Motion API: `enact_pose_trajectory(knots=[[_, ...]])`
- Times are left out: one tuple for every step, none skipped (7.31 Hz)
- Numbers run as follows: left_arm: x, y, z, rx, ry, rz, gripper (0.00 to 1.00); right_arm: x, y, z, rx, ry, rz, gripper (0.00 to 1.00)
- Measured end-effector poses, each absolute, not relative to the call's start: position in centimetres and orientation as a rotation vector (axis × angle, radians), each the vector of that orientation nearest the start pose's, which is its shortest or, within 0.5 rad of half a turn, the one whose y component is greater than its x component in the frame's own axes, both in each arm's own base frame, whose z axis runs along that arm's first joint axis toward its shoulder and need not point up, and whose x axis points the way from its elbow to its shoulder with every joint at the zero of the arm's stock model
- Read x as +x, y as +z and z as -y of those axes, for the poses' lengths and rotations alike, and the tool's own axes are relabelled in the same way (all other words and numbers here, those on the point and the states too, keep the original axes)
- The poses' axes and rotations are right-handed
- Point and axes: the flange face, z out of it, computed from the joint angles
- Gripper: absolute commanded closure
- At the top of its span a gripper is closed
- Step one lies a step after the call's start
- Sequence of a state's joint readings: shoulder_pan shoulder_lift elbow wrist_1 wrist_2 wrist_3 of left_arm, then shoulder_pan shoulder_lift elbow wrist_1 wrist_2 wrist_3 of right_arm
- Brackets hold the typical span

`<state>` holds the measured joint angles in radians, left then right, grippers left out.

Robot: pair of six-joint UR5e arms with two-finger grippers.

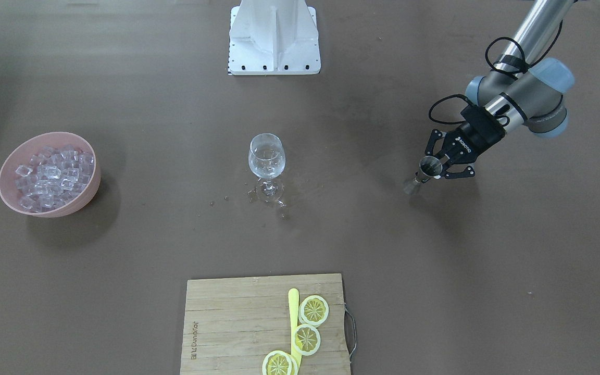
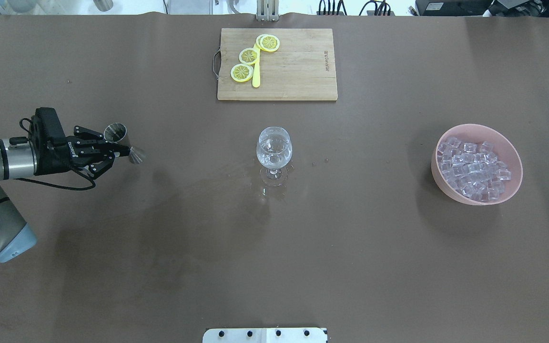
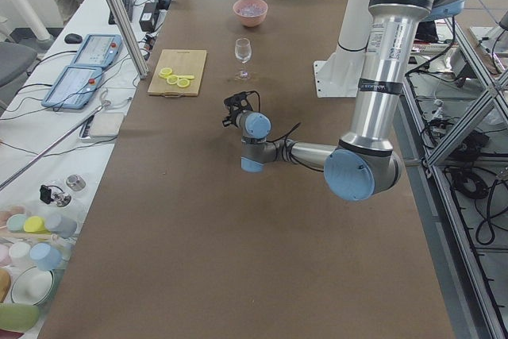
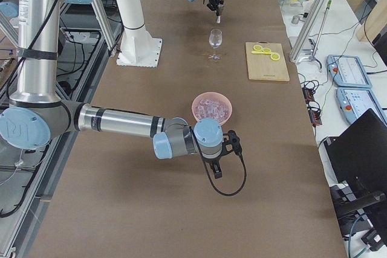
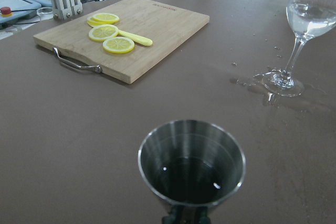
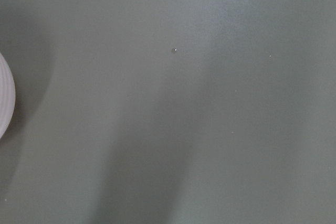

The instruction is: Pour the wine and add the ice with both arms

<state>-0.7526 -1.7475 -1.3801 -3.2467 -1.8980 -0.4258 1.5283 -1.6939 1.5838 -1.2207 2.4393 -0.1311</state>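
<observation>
A stemmed wine glass [image 1: 266,156] stands mid-table with a small amount of clear wine [image 2: 274,144] in it and wet drops around its foot. My left gripper [image 2: 123,151] is shut on the waist of a steel jigger [image 2: 115,132], well off to the glass's side. The left wrist view looks into the jigger's cup [image 5: 191,169], upright, with a dark inside. A pink bowl [image 2: 434,162] holds several clear ice cubes [image 2: 472,166]. My right gripper [image 4: 228,144] shows only in the exterior right view, close to the bowl [image 4: 225,102]; it is open.
A wooden cutting board [image 2: 298,66] with four lemon slices [image 2: 249,55] and a yellow knife lies at the far edge. The white pedestal [image 1: 274,36] stands at the robot's side. The right wrist view shows bare table and the bowl's edge [image 6: 5,103].
</observation>
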Motion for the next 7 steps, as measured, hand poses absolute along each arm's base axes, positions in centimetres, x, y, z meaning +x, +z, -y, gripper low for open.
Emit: enact_pose_trajectory(knots=[[32.8,46.5,45.3,1.256,0.533,-1.166,1.00,3.8,66.6,45.2,0.265,-0.267,0.855,0.00],[32.5,45.7,45.5,1.291,0.514,-1.153,1.00,3.9,66.7,45.0,0.264,-0.265,0.855,0.00],[32.4,45.2,45.5,1.324,0.507,-1.132,1.00,4.0,66.7,44.6,0.263,-0.262,0.855,0.00],[32.7,44.8,45.5,1.353,0.497,-1.110,1.00,4.2,66.3,44.3,0.271,-0.260,0.854,0.00],[33.5,44.2,45.4,1.372,0.496,-1.103,1.00,4.4,65.5,44.3,0.280,-0.248,0.853,0.00],[34.5,43.5,45.3,1.389,0.520,-1.089,1.00,4.9,64.9,44.1,0.285,-0.221,0.855,0.00],[35.5,42.6,45.5,1.406,0.557,-1.061,1.00,5.3,64.6,44.0,0.279,-0.182,0.859,0.00]])
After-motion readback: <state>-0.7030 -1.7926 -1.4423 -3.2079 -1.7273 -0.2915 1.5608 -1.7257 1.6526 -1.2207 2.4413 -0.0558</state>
